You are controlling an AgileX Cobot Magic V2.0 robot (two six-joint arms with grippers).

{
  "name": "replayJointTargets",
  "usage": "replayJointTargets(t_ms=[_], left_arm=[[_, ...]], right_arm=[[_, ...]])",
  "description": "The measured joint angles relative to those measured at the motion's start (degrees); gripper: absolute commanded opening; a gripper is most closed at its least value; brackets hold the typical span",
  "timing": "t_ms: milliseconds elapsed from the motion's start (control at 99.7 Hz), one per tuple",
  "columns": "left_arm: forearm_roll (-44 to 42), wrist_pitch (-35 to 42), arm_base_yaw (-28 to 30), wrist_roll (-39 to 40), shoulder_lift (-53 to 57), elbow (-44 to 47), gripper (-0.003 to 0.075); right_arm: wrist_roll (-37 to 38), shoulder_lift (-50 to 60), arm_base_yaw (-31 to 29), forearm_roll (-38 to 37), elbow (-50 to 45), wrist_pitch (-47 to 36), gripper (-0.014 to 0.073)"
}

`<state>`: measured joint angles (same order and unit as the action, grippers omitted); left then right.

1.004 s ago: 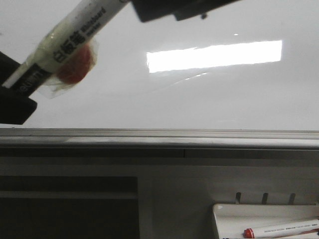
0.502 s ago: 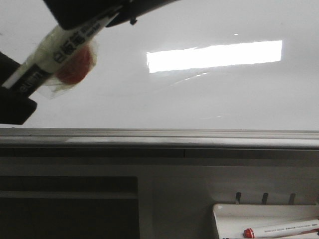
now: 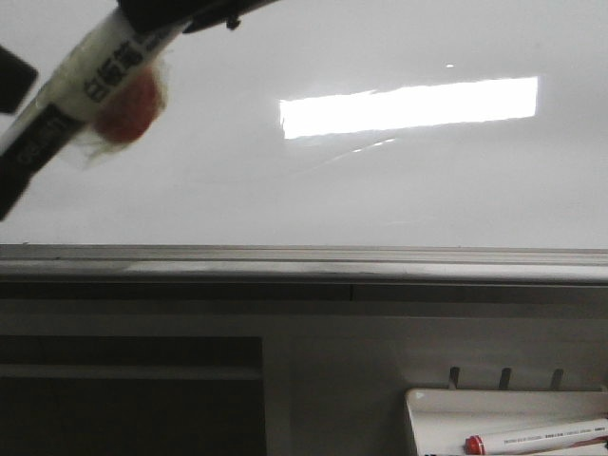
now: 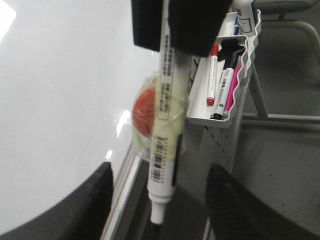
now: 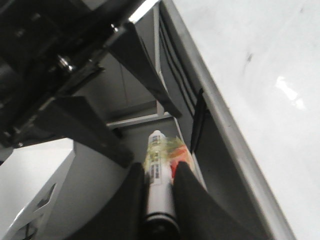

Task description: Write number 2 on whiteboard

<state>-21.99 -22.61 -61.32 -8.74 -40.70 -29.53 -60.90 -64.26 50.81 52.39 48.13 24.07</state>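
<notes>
A white whiteboard marker (image 3: pixel 100 76) with a red ball taped to its barrel hangs aslant in front of the glossy whiteboard (image 3: pixel 399 190). My right gripper (image 5: pixel 159 167) is shut on the marker's barrel (image 5: pixel 159 175); in the front view it shows as dark blocks at the top edge (image 3: pixel 180 9). My left gripper (image 4: pixel 161 172) is open, its fingers wide apart on either side of the marker's uncapped tip end (image 4: pixel 159 210) without touching it. The number 2 does not show on the board; only a bright light reflection does.
A grey metal rail (image 3: pixel 304 266) runs along the board's lower edge. A small white tray (image 3: pixel 427 404) below at the right holds a red-capped marker (image 3: pixel 532 437); in the left wrist view the tray (image 4: pixel 215 119) holds several markers.
The marker has moved up and to the left with my right gripper. My left gripper's dark fingers, which stood around the marker's lower end, have come apart from it.
</notes>
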Motion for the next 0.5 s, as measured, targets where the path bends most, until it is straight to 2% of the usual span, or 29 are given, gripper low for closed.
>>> replayJointTargets(t_ms=[161, 241, 311, 432, 502], left_arm=[[-1.48, -8.21, 0.00, 3.41, 6.56, -3.38, 0.0491], [-7.05, -9.80, 0.00, 10.67, 9.98, -3.65, 0.0452], [-14.87, -11.01, 0.00, 20.58, 12.54, -3.74, 0.0335], [-28.39, -14.04, 0.00, 37.80, 15.00, -3.99, -0.0013], [-32.80, -14.86, 0.00, 42.43, 15.25, -3.93, -0.0020]], right_arm=[[0.00, -0.12, -0.78, 0.00, 0.00, -8.08, -0.0071], [0.00, -0.12, -2.40, 0.00, 0.00, -11.81, -0.0070], [0.00, -0.12, -4.05, 0.12, 0.00, -14.32, -0.0070], [0.00, -0.25, -7.17, 0.34, 0.00, -15.49, -0.0070], [0.00, -0.50, -8.77, 0.34, 0.00, -15.34, -0.0070]])
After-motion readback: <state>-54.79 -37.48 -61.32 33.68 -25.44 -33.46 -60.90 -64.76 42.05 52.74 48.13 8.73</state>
